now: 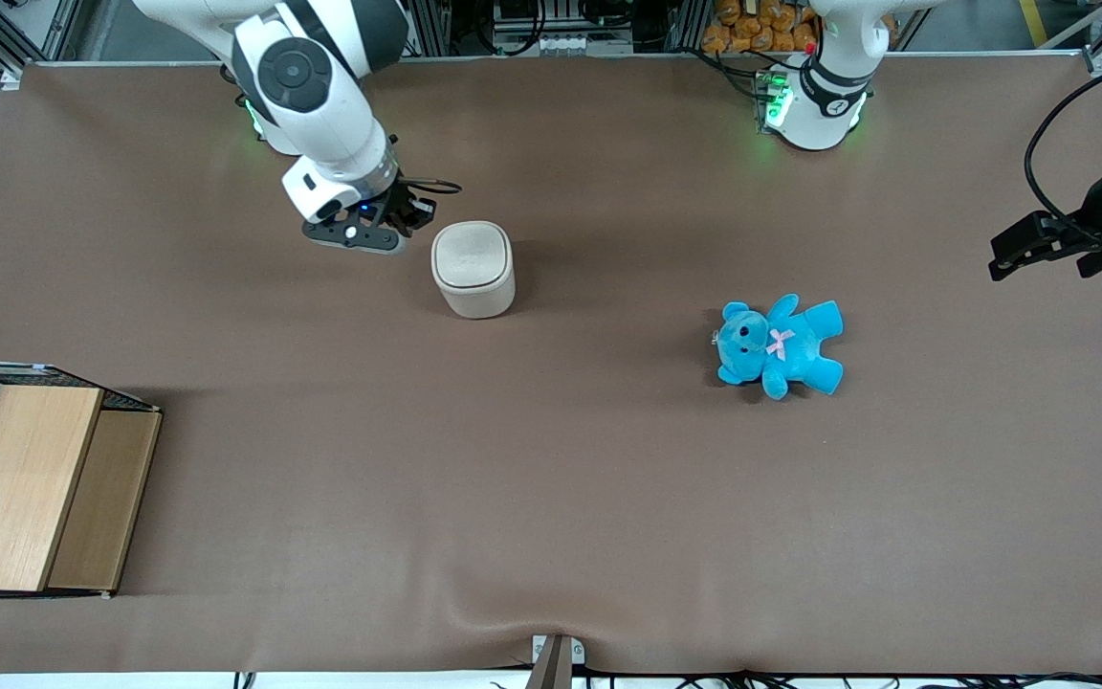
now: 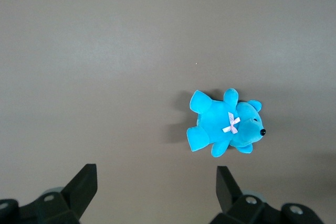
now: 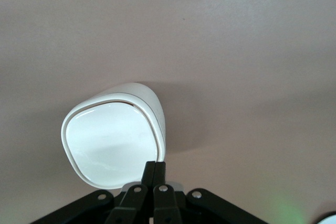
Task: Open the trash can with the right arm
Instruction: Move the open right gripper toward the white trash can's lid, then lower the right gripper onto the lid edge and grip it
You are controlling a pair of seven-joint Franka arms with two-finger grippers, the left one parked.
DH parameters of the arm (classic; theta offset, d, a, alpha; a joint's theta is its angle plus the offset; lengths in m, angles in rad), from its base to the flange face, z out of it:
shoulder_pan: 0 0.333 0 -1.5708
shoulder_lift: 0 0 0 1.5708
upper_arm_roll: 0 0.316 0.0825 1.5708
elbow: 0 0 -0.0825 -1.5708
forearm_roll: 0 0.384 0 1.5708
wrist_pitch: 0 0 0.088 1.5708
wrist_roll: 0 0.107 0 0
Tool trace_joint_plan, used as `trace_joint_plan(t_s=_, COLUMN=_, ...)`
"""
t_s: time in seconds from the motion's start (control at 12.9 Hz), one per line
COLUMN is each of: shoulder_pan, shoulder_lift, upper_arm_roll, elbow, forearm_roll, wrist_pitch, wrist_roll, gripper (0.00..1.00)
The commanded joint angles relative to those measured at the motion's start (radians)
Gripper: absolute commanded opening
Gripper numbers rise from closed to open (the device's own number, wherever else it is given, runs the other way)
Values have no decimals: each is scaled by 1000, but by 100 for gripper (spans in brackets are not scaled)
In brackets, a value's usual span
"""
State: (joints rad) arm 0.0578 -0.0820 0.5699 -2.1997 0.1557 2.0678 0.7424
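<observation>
Brown table point(image 1: 551, 498): cream trash can point(image 1: 473, 268), lid shut, tool point(image 3: 155, 172) beside.

We are seeing the trash can point(image 1: 473, 268) standing upright on the table point(image 1: 551, 478), its lid lying flat on top. Our right arm point(image 1: 317, 86) is hanging its gripper point(image 1: 405, 222) just beside the can, its fingers point(image 3: 155, 174) pressed together short of the can's rim. A teddy bear point(image 1: 781, 344) is lying toward the parked arm's end. A wooden box point(image 1: 30, 483) is sitting nearer the front camera, toward the working arm's end.
</observation>
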Motion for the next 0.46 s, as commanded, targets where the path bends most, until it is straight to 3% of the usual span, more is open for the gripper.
trace_joint_plan(t_s=0.0, shoulder_pan=-4, shoulder_lift=-3, upper_arm_roll=28, elbow=-43, forearm_roll=16, wrist_pitch=58, wrist_roll=46, gripper=0)
trace_joint_plan(t_s=0.39, shoulder_pan=14, shoulder_lift=89, upper_arm_roll=38, elbow=-46, forearm_roll=8, wrist_pitch=149, wrist_roll=80, gripper=0)
